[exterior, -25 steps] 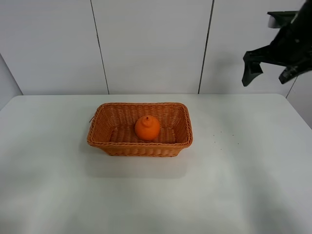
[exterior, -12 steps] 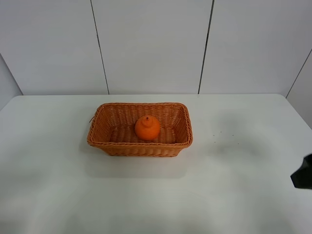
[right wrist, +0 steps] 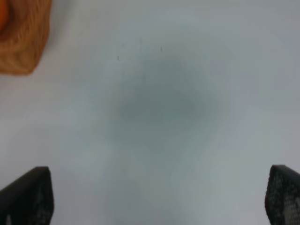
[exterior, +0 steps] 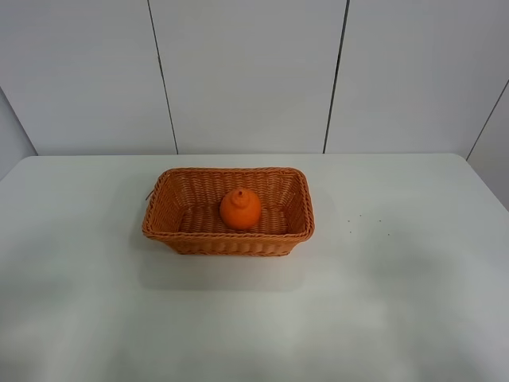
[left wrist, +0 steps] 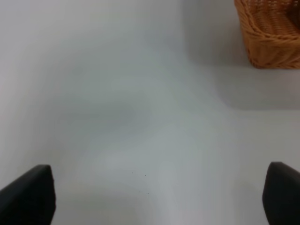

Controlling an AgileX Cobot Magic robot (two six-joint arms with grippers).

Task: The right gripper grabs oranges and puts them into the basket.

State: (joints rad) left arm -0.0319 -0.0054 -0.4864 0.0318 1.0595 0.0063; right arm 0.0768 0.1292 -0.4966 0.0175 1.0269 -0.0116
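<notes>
The orange [exterior: 240, 208] sits upright inside the wicker basket [exterior: 228, 240] at the middle of the white table. Neither arm shows in the exterior high view. In the right wrist view the right gripper [right wrist: 154, 194] is open and empty, its black fingertips [right wrist: 27, 196] wide apart over bare table. A corner of the basket [right wrist: 21, 42] and a sliver of the orange [right wrist: 2, 14] show at that view's edge. In the left wrist view the left gripper [left wrist: 154, 194] is open and empty over bare table, with a basket corner [left wrist: 267, 33] beyond it.
The white table [exterior: 398, 302] extends around the basket on all sides. A panelled white wall [exterior: 246, 72] stands behind the table's far edge. A few small dark specks [exterior: 362, 223] lie on the table right of the basket.
The right arm dropped from the upper right of the exterior high view to its right edge, then left that view. The basket and orange have not moved.
</notes>
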